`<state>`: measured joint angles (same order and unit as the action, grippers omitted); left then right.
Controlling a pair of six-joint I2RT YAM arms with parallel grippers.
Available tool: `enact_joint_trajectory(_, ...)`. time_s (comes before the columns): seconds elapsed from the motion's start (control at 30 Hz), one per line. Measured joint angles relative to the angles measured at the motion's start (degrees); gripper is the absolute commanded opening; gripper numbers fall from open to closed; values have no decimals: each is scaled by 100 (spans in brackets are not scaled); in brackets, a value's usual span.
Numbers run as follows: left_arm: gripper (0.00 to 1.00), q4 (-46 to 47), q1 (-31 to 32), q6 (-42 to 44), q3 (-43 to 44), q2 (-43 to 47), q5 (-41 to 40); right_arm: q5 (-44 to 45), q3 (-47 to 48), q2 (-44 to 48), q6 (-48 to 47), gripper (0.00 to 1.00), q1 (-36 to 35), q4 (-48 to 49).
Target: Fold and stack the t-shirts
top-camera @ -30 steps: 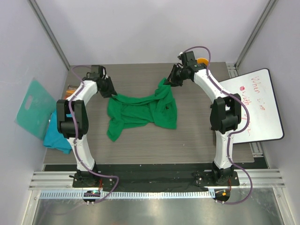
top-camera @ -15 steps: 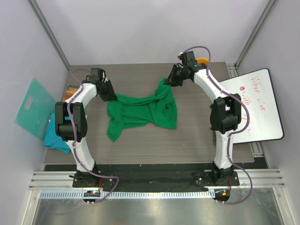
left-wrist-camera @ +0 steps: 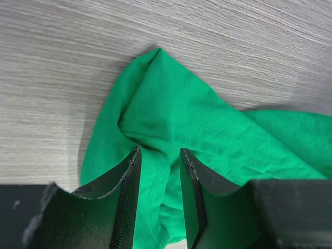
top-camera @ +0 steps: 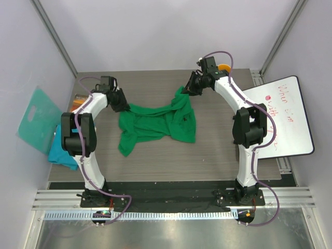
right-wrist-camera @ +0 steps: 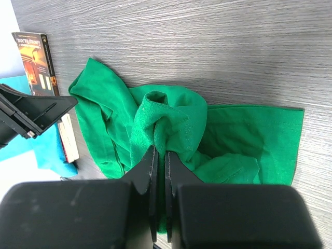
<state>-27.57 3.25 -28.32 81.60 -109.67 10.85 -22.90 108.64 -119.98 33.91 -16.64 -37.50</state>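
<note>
The bright green t-shirt [top-camera: 155, 122] lies crumpled in the middle of the table. My right gripper [top-camera: 188, 89] is at its far right corner, shut on a bunched fold of the green cloth [right-wrist-camera: 161, 116], with its jaws [right-wrist-camera: 160, 150] pressed together. At the shirt's far left corner, my left gripper [top-camera: 123, 106] stands open. Its fingers [left-wrist-camera: 129, 176] straddle a ridge of the green t-shirt [left-wrist-camera: 171, 114] with a clear gap between them. The teal-blue t-shirt [top-camera: 62, 153] hangs over the table's left edge, partly behind the left arm.
A stiff teal board [top-camera: 36, 119] with a handle hole leans at the far left. A book [top-camera: 79, 98] lies by the left arm's wrist. A whiteboard [top-camera: 282, 122] rests at the right. An orange object [top-camera: 224, 67] peeks from behind the right wrist.
The left arm has shifted slightly, bringing its gripper a little lower over the shirt's left corner. The right arm and the shirt have not visibly moved.
</note>
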Motion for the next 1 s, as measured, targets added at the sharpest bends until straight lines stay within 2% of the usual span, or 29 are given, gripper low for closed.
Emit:
enact_joint_trajectory(0.73,35,131,55,-109,262,-538,116,7,-90,2,-2,1,37,-83)
enact_joint_trajectory(0.93,28,129,59,-109,461,-737,66,7,-131,9,-4,1,37,-98)
enact_joint_trajectory(1.0,22,131,61,-109,540,-831,42,4,-138,11,-4,1,37,-98)
